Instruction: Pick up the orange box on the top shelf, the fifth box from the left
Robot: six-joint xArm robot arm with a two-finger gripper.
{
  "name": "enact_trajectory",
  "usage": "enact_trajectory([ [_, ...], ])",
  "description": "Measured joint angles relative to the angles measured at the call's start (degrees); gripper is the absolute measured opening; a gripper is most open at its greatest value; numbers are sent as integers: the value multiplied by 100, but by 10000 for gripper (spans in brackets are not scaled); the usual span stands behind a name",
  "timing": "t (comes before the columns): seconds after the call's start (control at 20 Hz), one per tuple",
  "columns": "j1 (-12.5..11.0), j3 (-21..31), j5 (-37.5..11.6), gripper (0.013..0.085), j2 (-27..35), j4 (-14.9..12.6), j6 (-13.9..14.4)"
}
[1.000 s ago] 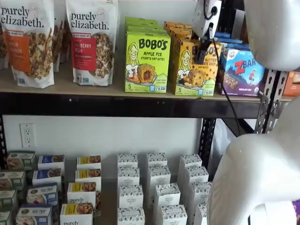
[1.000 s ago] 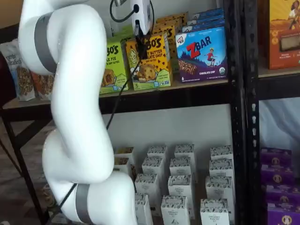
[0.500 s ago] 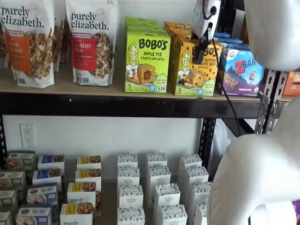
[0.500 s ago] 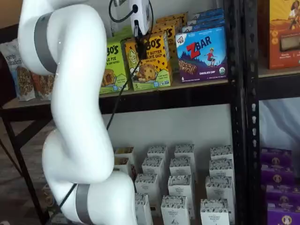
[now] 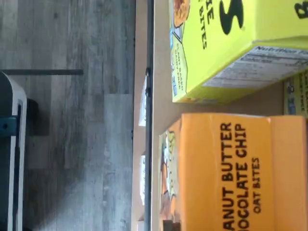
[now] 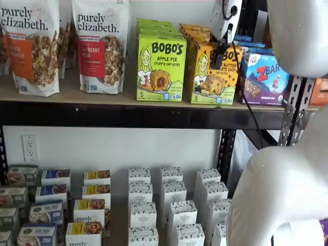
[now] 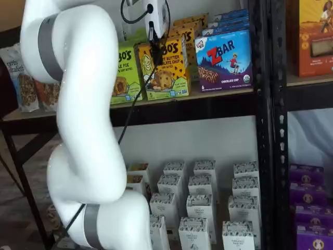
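The orange box (image 6: 212, 77) stands upright on the top shelf (image 6: 102, 115), between a lime-green Bobo's box and a blue ZBar box. It shows in both shelf views (image 7: 167, 78). My gripper (image 6: 219, 57) hangs with its white body above the box and its black fingers over the box's upper front, also seen in a shelf view (image 7: 155, 54). No gap between the fingers shows. The wrist view looks down on the orange box's top panel (image 5: 226, 168), lettered "Peanut Butter Chocolate Chip Oat Bites"; a dark fingertip shows at the bottom edge there.
The lime-green Apple Pie box (image 6: 160, 66) stands close on the left, the ZBar box (image 6: 264, 77) close on the right, more boxes behind. Granola bags (image 6: 100, 46) stand further left. Small white cartons (image 6: 171, 205) fill the lower level. My white arm (image 7: 83, 130) blocks part of a shelf view.
The gripper has stayed in front of the orange box. The box stands almost where it was.
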Motion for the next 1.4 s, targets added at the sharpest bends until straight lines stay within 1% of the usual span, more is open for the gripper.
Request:
enact_trajectory([
  [0.1,11,-64,88,290,34,-37,8],
  [0.3,12,-99,158,290,16,-6,22],
  [0.55,39,-60,232,290,-128,-25,55],
  [0.8,40,17,498,290,-453,22,93],
  [1.05,42,86,864,290,-809,60,139],
  [1.25,16,306,1076,290,-1230,80,148],
  [1.4,-48,461,1203,290,-1494,111,109],
])
